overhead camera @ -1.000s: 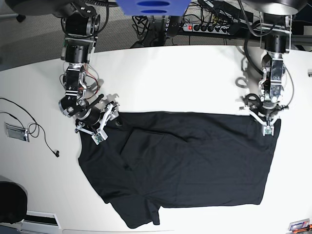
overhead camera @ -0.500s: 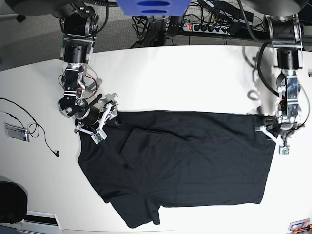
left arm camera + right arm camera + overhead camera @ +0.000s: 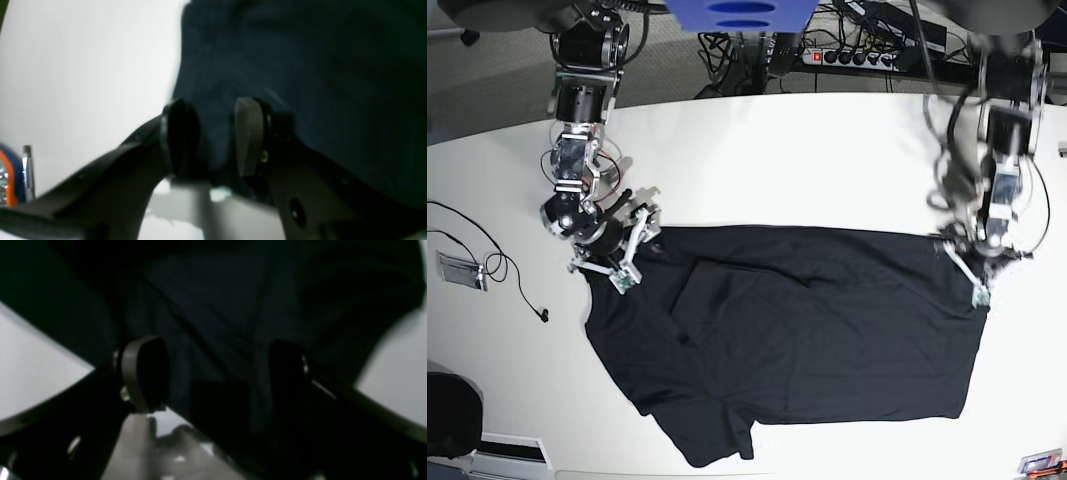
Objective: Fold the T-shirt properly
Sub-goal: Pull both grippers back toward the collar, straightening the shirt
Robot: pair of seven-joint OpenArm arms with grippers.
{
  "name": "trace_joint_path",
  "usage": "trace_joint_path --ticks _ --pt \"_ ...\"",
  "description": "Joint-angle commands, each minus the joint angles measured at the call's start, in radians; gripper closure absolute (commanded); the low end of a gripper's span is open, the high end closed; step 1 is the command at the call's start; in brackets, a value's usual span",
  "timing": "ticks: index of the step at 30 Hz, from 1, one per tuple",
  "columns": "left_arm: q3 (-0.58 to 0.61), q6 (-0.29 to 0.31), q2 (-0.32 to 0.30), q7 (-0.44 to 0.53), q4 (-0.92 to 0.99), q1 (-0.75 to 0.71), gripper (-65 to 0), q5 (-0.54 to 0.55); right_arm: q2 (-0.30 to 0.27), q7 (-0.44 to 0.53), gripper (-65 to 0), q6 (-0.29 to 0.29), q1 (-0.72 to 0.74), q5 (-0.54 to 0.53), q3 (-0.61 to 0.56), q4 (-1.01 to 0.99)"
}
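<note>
Part of the white table (image 3: 807, 160) is being covered by the black T-shirt (image 3: 807, 330), spread flat; a power strip (image 3: 852, 57) is lying behind. The left gripper (image 3: 979, 280) is being held at one top corner — jaws parted, cloth between them. The right gripper (image 3: 622, 255) is being held spread wide over the opposite corner.

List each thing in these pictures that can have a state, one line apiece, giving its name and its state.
T-shirt: spread flat on the table, one sleeve folded in, not yet folded up.
Left hand: open, at the shirt's edge.
Right hand: wide open over the cloth.
Power strip: switch lit red.
</note>
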State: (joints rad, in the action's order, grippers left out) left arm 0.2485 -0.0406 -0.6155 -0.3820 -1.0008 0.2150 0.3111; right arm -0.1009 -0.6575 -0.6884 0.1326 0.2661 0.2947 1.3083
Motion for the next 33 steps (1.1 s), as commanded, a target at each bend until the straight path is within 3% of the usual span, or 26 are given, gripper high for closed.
trace_joint_path --ticks 1,5,7,10,14,20,27,30,33 --pt "-0.016 0.041 -0.001 -0.087 -0.033 -0.045 -24.8 0.023 -0.006 0.005 -47.0 -0.006 -0.017 -0.004 0.002 0.015" --pt "-0.162 0.044 0.030 -0.162 -0.080 -0.124 -24.8 0.023 -0.006 0.005 -47.0 -0.006 -0.055 -0.017 0.002 0.018" --pt "-0.206 0.046 0.050 -0.163 -0.080 -0.144 -24.8 0.020 -0.009 0.005 -47.0 -0.006 -0.083 -0.075 0.004 0.011" --pt "-0.214 0.046 0.050 -0.163 -0.085 -0.167 -24.8 0.021 -0.058 0.002 -47.0 -0.006 -0.104 -0.166 0.004 0.011" --pt "-0.217 0.046 0.050 -0.168 -0.160 -0.226 -24.8 0.021 -0.105 -0.074 -47.0 -0.006 -0.109 -0.255 0.004 0.020" --pt "-0.228 0.044 0.053 -0.171 -0.272 -0.311 -24.8 0.023 -0.135 -0.078 -47.0 -0.006 -0.136 -0.278 0.004 0.046" --pt "-0.435 0.044 0.053 -0.363 -0.439 -0.303 -24.8 0.024 -0.135 -0.110 -47.0 -0.006 -0.139 -0.279 0.004 0.084" --pt "-0.455 0.048 0.049 -0.420 -0.465 -0.213 -24.8 0.013 -0.135 -0.143 -47.0 -0.006 -0.139 -0.279 0.002 0.083" --pt "-0.418 0.048 0.026 -0.438 -0.376 -0.127 -24.8 0.013 -0.135 -0.144 -47.0 -0.006 -0.139 -0.279 0.002 0.090"
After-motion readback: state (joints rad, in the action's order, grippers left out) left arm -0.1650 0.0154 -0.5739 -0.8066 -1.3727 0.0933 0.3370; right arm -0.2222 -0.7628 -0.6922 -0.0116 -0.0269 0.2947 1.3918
